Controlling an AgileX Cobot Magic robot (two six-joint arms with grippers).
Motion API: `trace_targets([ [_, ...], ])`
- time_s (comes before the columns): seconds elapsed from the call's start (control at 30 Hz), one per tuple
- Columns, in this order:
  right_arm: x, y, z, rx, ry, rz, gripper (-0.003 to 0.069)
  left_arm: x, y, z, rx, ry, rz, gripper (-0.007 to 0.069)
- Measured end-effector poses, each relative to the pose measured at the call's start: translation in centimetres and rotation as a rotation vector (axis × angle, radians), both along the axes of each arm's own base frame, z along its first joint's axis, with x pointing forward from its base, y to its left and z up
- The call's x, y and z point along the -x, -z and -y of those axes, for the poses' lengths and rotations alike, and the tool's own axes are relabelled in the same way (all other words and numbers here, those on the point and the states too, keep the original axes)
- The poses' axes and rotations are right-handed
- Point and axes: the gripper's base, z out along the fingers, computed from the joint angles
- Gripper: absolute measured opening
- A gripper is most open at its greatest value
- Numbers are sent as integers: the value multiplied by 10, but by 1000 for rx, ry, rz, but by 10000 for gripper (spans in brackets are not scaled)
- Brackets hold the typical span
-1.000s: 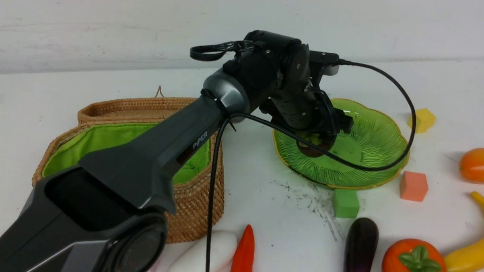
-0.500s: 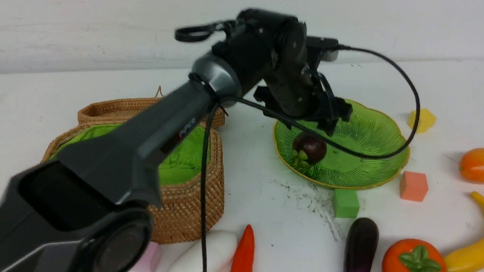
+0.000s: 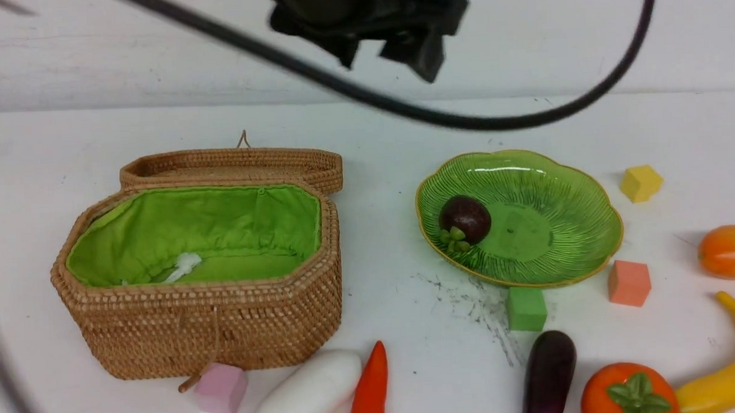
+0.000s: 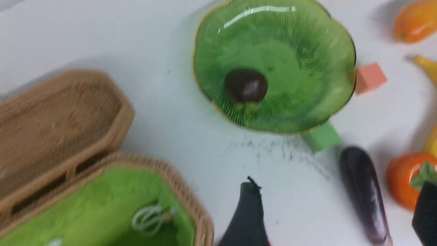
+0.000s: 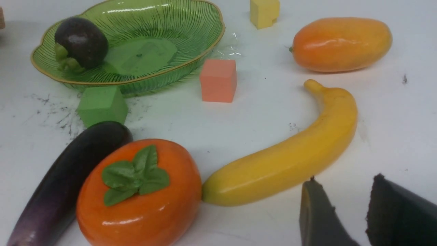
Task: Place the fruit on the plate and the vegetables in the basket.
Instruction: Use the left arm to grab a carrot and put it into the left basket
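Observation:
The maroon mangosteen (image 3: 464,218) lies on its side on the left part of the green plate (image 3: 564,242). High above the table hangs my left gripper (image 3: 398,40), blurred, open and empty; its wrist view looks down on plate and basket (image 4: 102,212). The wicker basket (image 3: 206,322) stands open at the left. Along the near edge lie the white radish (image 3: 310,392), red chili (image 3: 371,390), eggplant (image 3: 548,377), tomato-like piece (image 3: 628,393) and banana (image 3: 722,377); the mango (image 3: 731,252) is at the right. My right gripper (image 5: 344,191) stands open with nothing in it, close by the banana (image 5: 290,160).
The basket's lid (image 3: 231,165) lies open behind it. Foam cubes are scattered about: green (image 3: 526,308) and salmon (image 3: 629,283) by the plate's near rim, yellow (image 3: 640,183) beyond it, pink (image 3: 221,389) at the basket's front. A black cable (image 3: 493,122) loops overhead.
My left arm has lifted from low over the plate to high above the table. The mangosteen it covered now lies free on the plate.

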Motion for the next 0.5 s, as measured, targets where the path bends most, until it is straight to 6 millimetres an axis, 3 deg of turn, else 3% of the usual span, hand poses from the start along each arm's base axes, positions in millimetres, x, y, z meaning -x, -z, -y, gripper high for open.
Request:
trace_targets([
  [0.1,0,0,0,0,0,0,243,23,5,-19,-6,-8,-1,585],
  [0.2,0,0,0,0,0,0,243,36,31,-29,-54,-25,-87,585],
  [0.43,0,0,0,0,0,0,243,44,138,-30,-197,-42,-375,585],
  [0.5,0,0,0,0,0,0,243,43,157,-28,-203,-46,-413,585],
])
